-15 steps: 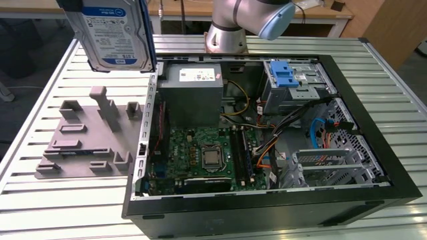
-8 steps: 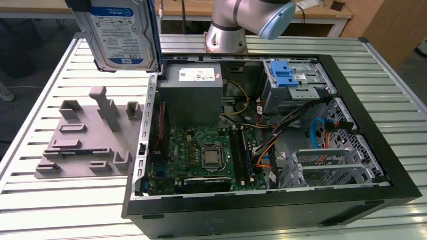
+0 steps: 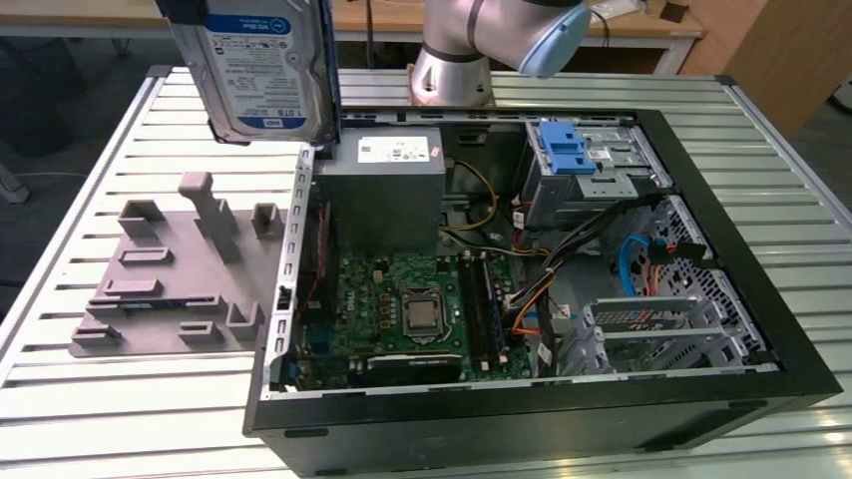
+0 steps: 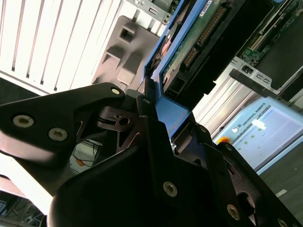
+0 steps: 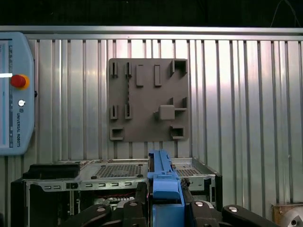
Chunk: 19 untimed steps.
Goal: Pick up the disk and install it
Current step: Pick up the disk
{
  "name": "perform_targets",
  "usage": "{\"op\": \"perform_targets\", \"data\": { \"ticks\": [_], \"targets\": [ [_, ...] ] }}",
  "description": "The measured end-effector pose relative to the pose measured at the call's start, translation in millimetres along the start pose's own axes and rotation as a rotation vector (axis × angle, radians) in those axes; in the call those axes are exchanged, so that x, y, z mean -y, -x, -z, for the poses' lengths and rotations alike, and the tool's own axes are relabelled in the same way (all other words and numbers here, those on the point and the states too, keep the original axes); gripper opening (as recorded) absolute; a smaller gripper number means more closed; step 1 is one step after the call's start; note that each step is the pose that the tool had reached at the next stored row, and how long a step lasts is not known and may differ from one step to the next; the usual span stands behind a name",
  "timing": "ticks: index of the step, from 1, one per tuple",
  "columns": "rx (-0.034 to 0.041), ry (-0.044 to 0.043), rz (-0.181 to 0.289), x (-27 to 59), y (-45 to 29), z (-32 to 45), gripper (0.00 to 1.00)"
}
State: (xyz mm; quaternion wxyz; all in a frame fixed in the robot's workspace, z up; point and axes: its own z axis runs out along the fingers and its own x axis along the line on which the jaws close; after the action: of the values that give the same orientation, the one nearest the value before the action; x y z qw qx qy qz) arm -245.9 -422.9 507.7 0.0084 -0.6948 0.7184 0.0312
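A metal counter (image 3: pixel 120 419) carries an open black computer case (image 3: pixel 533 424). In the exterior view, a grey fixture plate (image 3: pixel 187 274) lies at its nine o'clock. Inside, a grey metal box (image 3: pixel 379 195) sits at eleven o'clock, a silver cage (image 3: pixel 620 170) at one o'clock, a green motherboard (image 3: pixel 399 309) at seven.

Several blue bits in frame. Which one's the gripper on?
The bracket on the disk, clamped in the gripper and held upright in the air. The latch on the drive cage sits inside the case, untouched.
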Motion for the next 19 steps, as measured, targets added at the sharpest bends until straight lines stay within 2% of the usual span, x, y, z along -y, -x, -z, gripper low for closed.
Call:
{"op": "perform_targets", "data": {
  "ticks": [4,9,19],
  "targets": [
    [-0.0001,0.0004,0.000,10.5,-1.1,0.4,0.36],
    [0.0000,0.0003,0.000,14.1,-6.7,0.2,0.36],
    [-0.0002,0.0003,0.000,26.3,-7.7,0.2,0.36]
  ]
}}
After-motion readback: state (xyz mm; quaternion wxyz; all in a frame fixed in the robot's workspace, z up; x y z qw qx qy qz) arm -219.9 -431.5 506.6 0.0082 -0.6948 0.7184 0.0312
